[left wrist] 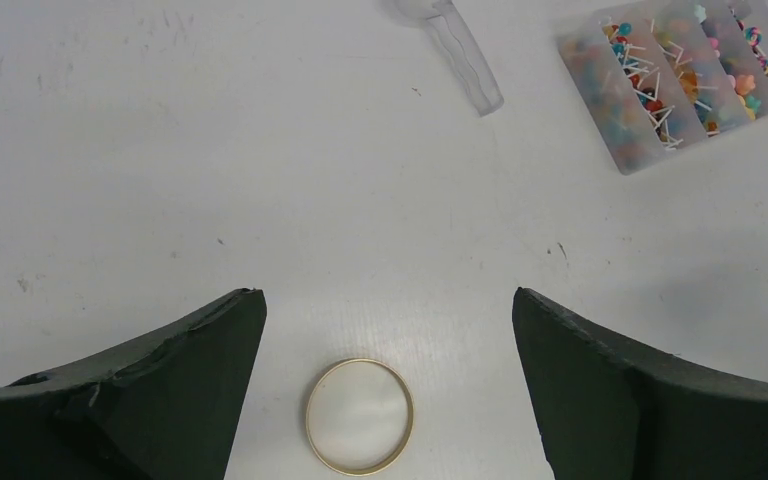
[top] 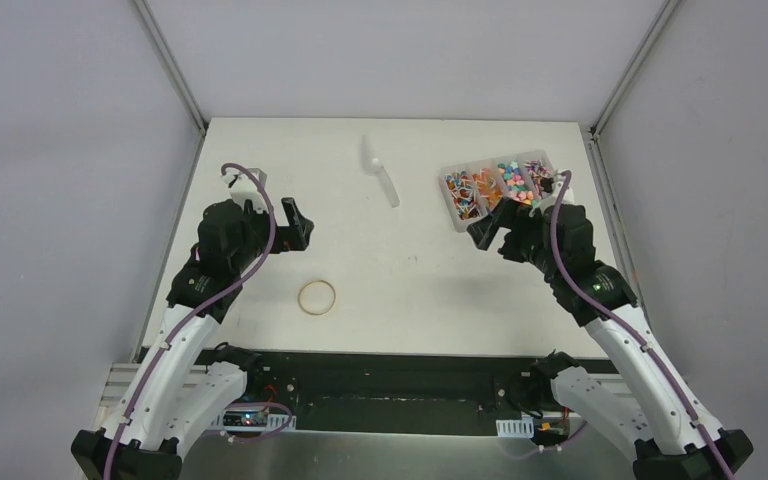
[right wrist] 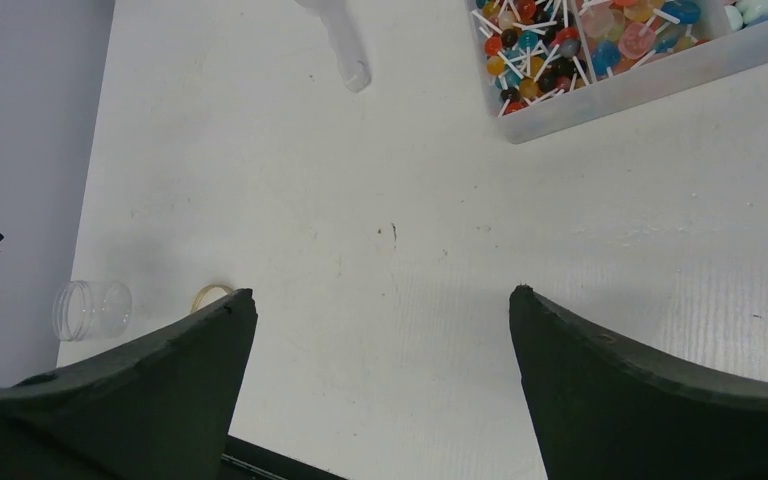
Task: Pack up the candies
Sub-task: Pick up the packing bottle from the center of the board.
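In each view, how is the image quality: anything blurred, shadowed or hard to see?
Top external: even, soft light, only faint shadows; the clear scoop nearly vanishes against the white table. Left wrist: jar lid sharp, tray at the far corner hazy. Right wrist: candies crisp, no glare.

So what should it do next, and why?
Probably move the right pincer to the clear scoop. It and the left pincer hang open and empty, the candies sit in the divided tray, and the scoop lies untouched beside it.

Multicoloured candies (top: pixel 513 181) — in compartmented tray (right wrist: pixel 640 90)
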`<state>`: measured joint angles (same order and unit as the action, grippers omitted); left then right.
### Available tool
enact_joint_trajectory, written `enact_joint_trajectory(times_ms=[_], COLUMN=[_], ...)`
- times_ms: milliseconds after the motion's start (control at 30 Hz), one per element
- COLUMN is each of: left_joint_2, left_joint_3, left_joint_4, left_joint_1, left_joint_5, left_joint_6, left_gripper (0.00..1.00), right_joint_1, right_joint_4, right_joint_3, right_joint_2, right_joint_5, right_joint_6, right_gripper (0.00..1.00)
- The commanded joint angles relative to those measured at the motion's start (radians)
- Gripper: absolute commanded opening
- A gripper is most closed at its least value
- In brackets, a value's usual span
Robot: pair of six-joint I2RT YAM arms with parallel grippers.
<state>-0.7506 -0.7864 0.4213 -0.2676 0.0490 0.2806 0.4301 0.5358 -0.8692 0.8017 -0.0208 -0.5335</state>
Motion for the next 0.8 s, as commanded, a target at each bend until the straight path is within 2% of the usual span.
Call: enact_joint_trajectory(times_ms=[0, 167, 300, 467, 667, 767], left_joint_2=[0.000, -0.023, -0.065, -0.111, -0.188, -0.237], left_joint_3=[0.007, 0.006, -0.014, -0.032, -0.042, -0.040], left_joint_4=[-0.031, -0.027, 0.026, 0.108, 0.205, 0.238], left_joint_1=[0.001, 0.001, 0.012, 0.087, 0.173, 0.193], left_joint_5=[-0.040, -0.108, -0.292, -0.570, -0.710, -0.754], left_joint_6=[0.012, 0.026, 0.077, 0.223, 0.439, 0.507], left_gripper=[0.98, 0.97, 0.98, 0.99, 0.85, 0.82], right_joint_1=[0.004, 0.004, 0.005, 0.004, 0.004, 0.004], right_joint_4=[-0.041, -0.059, -0.072, -0.091, -0.104, -0.104], right_joint_3=[0.000, 0.011, 0.020, 0.018, 0.011, 0.013], right_joint_2=[-0.029, -0.046, -0.064, -0.098, -0.128, -0.143], right_joint_5=[-0.029, -0.019, -0.029, -0.034, 0.003, 0.012], right_joint_6=[-0.020, -0.020, -0.022, -0.012, 0.022, 0.027], right_gripper=[1.00, 1.00, 1.00, 1.00, 1.00, 1.00])
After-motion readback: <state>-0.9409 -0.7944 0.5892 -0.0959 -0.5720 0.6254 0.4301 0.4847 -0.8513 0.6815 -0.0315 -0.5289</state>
